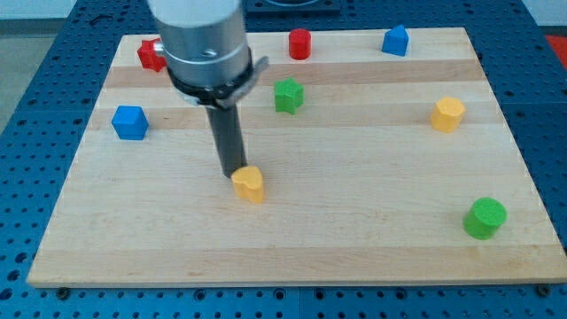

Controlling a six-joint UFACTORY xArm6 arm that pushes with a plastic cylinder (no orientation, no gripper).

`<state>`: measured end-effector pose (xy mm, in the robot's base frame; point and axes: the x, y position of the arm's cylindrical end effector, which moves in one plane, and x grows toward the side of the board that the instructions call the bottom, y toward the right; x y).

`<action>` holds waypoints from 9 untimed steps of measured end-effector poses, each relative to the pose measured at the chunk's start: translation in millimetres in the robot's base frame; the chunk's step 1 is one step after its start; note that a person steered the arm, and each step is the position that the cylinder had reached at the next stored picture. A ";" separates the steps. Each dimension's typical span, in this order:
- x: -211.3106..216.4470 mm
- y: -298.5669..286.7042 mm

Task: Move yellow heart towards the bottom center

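Note:
The yellow heart [250, 184] lies on the wooden board [354, 239], left of the middle. My tip [234, 173] stands right at the heart's upper left edge, touching it or nearly so. The rod hangs from the grey arm body at the view's top.
A green star [288, 96] lies above the heart. A blue cube [129, 122] is at the left. A red block [150, 55], partly hidden by the arm, a red cylinder [300, 43] and a blue block [395, 41] line the top. A yellow hexagon [448, 114] and a green cylinder [485, 218] are at the right.

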<state>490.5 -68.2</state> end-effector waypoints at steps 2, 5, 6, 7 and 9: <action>8.9 24.2; 12.0 62.2; 12.0 65.2; 10.9 65.2; 20.8 64.7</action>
<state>511.3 -3.5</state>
